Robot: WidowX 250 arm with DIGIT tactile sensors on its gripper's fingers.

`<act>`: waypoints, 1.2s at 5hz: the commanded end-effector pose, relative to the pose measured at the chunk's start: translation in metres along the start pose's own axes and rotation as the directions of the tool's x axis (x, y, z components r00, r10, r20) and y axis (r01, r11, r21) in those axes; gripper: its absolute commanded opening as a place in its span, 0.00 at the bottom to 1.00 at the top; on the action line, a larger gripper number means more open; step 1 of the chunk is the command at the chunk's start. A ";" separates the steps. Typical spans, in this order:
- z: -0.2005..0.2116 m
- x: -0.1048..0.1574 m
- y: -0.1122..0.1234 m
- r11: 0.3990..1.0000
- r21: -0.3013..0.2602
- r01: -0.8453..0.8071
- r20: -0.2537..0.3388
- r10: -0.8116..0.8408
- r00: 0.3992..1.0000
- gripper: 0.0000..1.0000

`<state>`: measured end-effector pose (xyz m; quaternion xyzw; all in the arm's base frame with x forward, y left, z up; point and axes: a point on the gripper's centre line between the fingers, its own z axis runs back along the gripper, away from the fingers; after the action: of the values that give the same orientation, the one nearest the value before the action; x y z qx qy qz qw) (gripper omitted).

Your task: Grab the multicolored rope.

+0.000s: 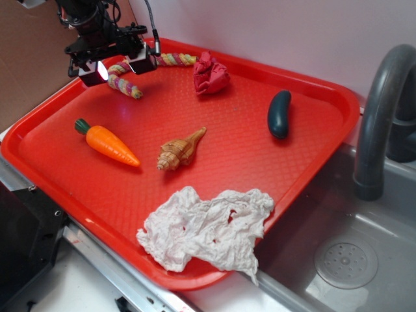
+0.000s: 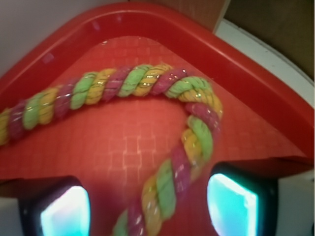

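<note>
Our fingers stand wide apart in the wrist view, one pad at the lower left and one at the lower right, with a leg of the rope running up between them but nearer the right pad; nothing is pinched yet. The rope sits in the upper left of the exterior frame, bent into a hook against the far corner of the tray. We judge the main risk to be an off-centre close: the right finger could meet the strand first and roll it aside, since the twisted cord is round and soft. The tray's raised rim is close behind the bend, so coming down too far toward that corner could catch a finger on the wall. Outward from there the tray carries a carrot, a shell, a crumpled red cloth, a dark pickle-shaped toy and a white cloth, all but the red cloth well apart from the rope. A grey sink and faucet fill the right side.
</note>
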<state>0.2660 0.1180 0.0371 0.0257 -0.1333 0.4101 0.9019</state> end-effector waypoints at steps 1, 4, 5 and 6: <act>-0.014 0.021 0.003 1.000 -0.012 -0.016 -0.018 0.016 1.000 1.00; -0.017 0.007 0.008 0.988 0.127 0.084 -0.077 -0.074 0.994 0.00; 0.014 -0.008 0.000 0.946 0.132 0.297 -0.112 -0.283 0.952 0.00; 0.055 -0.018 -0.007 0.885 0.103 0.455 -0.187 -0.432 0.882 0.00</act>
<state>0.2407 0.0828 0.0606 0.0873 0.0156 0.2101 0.9737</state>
